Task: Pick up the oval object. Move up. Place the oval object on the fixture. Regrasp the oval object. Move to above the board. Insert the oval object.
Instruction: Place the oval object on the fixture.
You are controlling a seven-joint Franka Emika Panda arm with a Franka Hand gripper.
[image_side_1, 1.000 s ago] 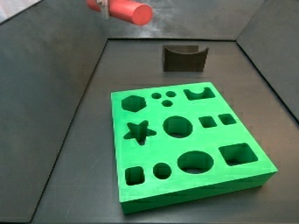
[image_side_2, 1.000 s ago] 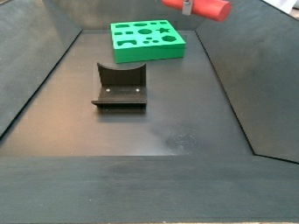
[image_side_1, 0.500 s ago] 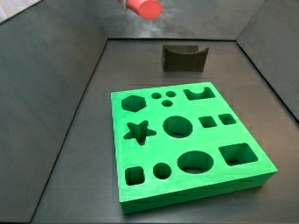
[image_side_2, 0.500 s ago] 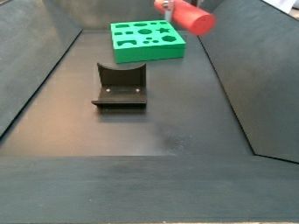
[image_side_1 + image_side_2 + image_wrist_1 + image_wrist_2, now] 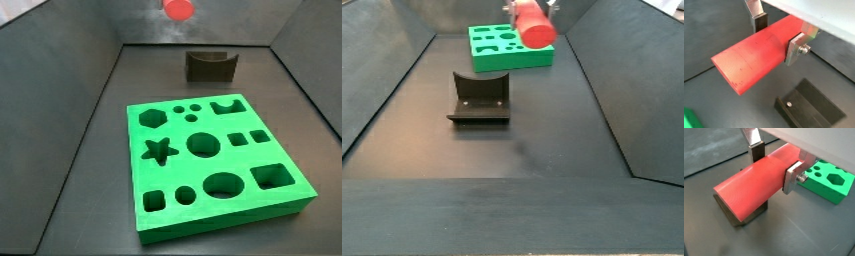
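In both wrist views my gripper (image 5: pixel 777 34) (image 5: pixel 774 162) is shut on the oval object (image 5: pixel 754 57) (image 5: pixel 751 189), a smooth red-orange peg held across the fingers (image 5: pixel 761 22). In both side views the peg (image 5: pixel 177 10) (image 5: pixel 535 27) hangs high in the air; the gripper's body is mostly out of frame there. The dark fixture (image 5: pixel 210 65) (image 5: pixel 478 98) stands on the floor, below the peg in the wrist views (image 5: pixel 811 107) (image 5: pixel 734 218). The green board (image 5: pixel 214 165) (image 5: pixel 509 45) lies flat beside it, with a corner in a wrist view (image 5: pixel 827 180).
Dark sloping walls (image 5: pixel 80 110) (image 5: pixel 609 90) enclose the grey floor (image 5: pixel 502 150). The board has several shaped holes, among them a star (image 5: pixel 159 151) and round ones (image 5: pixel 203 145).
The peg has swung sideways in the air: rightward in one side view, leftward in the other, and now points more end-on. It stays in the gripper.
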